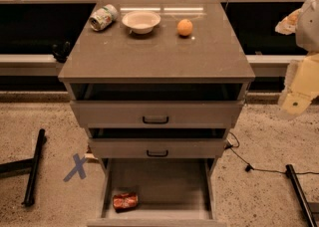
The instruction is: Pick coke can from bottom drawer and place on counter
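The coke can (125, 201), red and dented, lies on its side at the front left of the open bottom drawer (164, 181). The drawer is pulled out below two shallower drawers with black handles. The counter (154, 52) is the grey-brown top of the cabinet. My gripper (295, 102) is at the lower end of the pale arm at the right edge. It hangs to the right of the cabinet above counter height, far from the can and holding nothing that I can see.
On the counter's back part lie a green-and-white can (103, 17) on its side, a white bowl (141, 21) and an orange (185, 27). The two upper drawers (155, 114) stand slightly open. Black bars (33, 167) and a cable (249, 164) lie on the floor.
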Available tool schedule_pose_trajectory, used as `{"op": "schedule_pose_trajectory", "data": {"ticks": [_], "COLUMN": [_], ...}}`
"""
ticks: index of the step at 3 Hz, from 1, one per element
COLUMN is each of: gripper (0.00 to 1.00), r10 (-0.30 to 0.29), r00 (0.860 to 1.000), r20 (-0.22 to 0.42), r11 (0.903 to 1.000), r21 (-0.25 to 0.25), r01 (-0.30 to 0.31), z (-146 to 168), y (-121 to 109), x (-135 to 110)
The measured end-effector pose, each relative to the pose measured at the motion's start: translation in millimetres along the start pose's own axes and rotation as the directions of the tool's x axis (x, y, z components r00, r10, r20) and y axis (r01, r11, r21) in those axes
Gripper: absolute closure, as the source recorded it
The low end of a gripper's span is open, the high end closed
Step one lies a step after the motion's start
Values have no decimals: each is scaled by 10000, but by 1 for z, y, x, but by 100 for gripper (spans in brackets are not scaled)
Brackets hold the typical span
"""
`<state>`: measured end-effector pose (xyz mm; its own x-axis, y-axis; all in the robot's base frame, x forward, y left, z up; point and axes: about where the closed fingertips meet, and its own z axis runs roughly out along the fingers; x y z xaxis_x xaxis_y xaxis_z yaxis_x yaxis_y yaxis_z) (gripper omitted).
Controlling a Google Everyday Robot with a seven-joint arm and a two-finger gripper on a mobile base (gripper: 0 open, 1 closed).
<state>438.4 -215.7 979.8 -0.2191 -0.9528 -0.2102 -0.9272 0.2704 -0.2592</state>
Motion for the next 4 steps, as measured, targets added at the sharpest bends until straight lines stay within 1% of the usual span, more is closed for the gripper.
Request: {"op": "schedule_pose_trajectory", "data": {"ticks": [1,2,3,4], "gripper": [0,0,0,0], "r10": [0,-293,-583,-783], "r00": [10000,9922,9534,9052], "r20": [0,1213,2962,4178], "r11": [10000,9984,9862,9456], "r21": [0,-435,-1312,-2566], "r01": [0,349,1011,2002], "z": [0,28,87,155], "y": [0,3,22,70], "x": [0,-16,-56,-100]}}
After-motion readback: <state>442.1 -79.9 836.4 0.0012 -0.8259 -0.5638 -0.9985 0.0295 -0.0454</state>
